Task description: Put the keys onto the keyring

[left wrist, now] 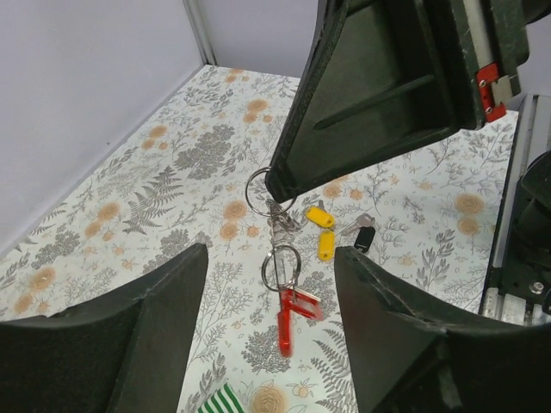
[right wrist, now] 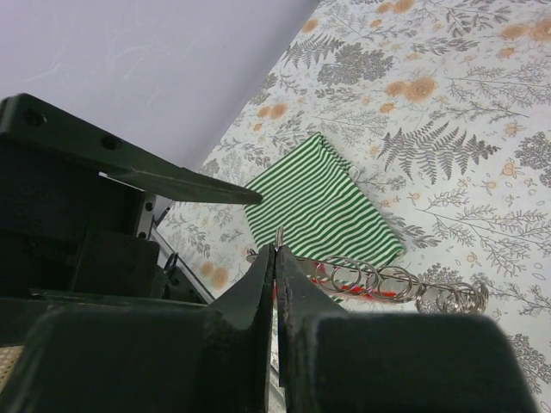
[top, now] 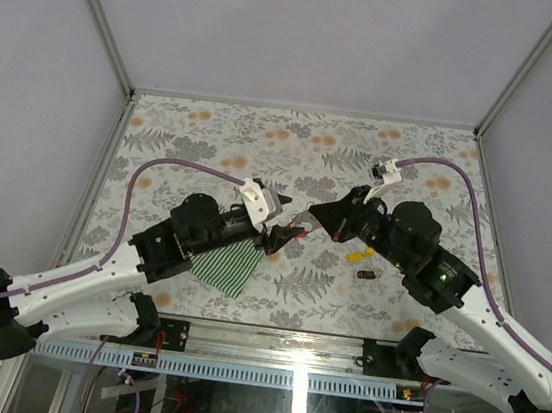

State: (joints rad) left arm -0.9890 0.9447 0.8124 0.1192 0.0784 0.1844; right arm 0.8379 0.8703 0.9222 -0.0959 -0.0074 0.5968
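The keyring [left wrist: 281,265], a short chain of thin metal rings ending in a red tag [left wrist: 287,320], hangs above the table. My right gripper [right wrist: 276,249] is shut on its top ring [left wrist: 261,191], and the rings [right wrist: 379,280] trail off to one side in the right wrist view. My left gripper [left wrist: 271,254] is open, its fingers standing either side of the hanging tag without touching it. Two yellow-headed keys [left wrist: 322,231] and a dark-headed key [left wrist: 364,237] lie on the table beyond; they also show as the keys [top: 358,257] in the top view.
A green-and-white striped cloth [top: 228,266] lies on the floral table cover under my left arm, and it shows as the cloth [right wrist: 323,202] below the right fingers. Grey walls with metal frame posts [top: 98,13] close in the table on three sides.
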